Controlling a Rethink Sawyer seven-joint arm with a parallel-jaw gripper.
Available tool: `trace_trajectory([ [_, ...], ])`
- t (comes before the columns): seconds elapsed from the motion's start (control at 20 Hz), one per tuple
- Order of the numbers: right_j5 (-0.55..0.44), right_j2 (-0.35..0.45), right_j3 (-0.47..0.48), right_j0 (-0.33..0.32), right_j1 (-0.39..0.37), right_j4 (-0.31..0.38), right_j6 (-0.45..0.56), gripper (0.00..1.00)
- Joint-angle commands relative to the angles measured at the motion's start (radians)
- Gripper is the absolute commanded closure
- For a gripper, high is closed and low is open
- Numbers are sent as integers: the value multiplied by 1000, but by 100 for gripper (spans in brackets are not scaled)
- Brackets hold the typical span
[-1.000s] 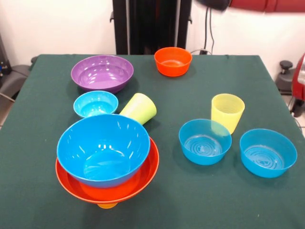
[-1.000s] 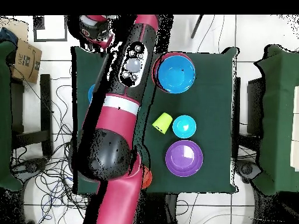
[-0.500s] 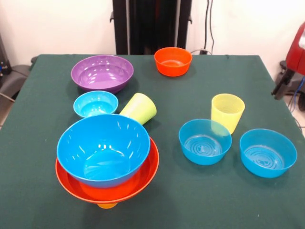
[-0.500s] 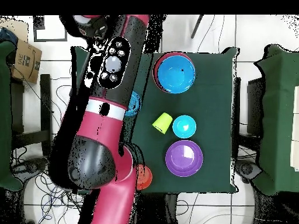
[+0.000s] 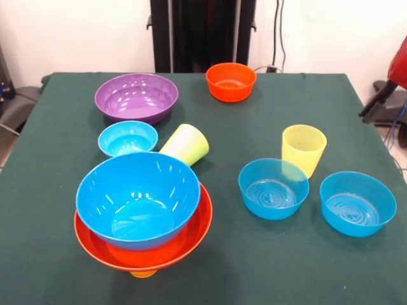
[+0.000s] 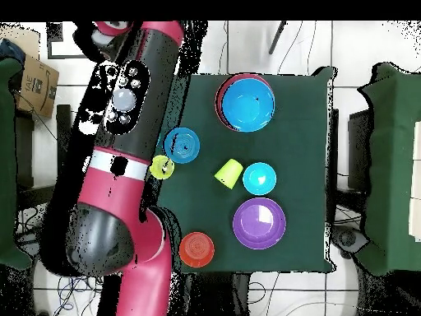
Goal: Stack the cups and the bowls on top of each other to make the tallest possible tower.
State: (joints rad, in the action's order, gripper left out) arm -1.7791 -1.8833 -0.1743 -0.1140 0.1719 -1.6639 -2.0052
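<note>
In the front view the tower (image 5: 143, 213) stands at lower left: a large blue bowl (image 5: 138, 198) nested in a wider orange bowl (image 5: 184, 244), with an orange cup (image 5: 143, 274) just showing beneath. Behind it lie a small blue bowl (image 5: 128, 138), a lime green cup (image 5: 186, 144) tipped on its side, and a purple bowl (image 5: 136, 96); a small orange bowl (image 5: 231, 81) sits at upper centre. At right a pale yellow cup (image 5: 303, 149) stands upright behind two medium blue bowls (image 5: 273, 188) (image 5: 357, 203). Only a bit of the arm (image 5: 393, 79) shows at the right edge; whether the gripper's fingers are apart or together cannot be told. The likely next piece is one of the loose bowls or cups, and it would need setting down centred and gently, since the tower rests on a narrow cup and looks easy to tip. In the overhead view the arm (image 6: 123, 164) covers the left of the frame, over the left part of the dark green tablecloth (image 6: 304, 164), hiding one medium bowl. The tower sits at upper centre. Around the table are pale floor tiles, tangled cables and a cardboard box (image 6: 37, 82) at upper left.
</note>
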Motion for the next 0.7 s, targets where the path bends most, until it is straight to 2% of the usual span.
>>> trace_trajectory([
  [0.05, 53, 52, -67, 47, 35, 154, -208, 0],
  [0.7, 149, 110, -132, 82, 72, 262, -211, 0],
])
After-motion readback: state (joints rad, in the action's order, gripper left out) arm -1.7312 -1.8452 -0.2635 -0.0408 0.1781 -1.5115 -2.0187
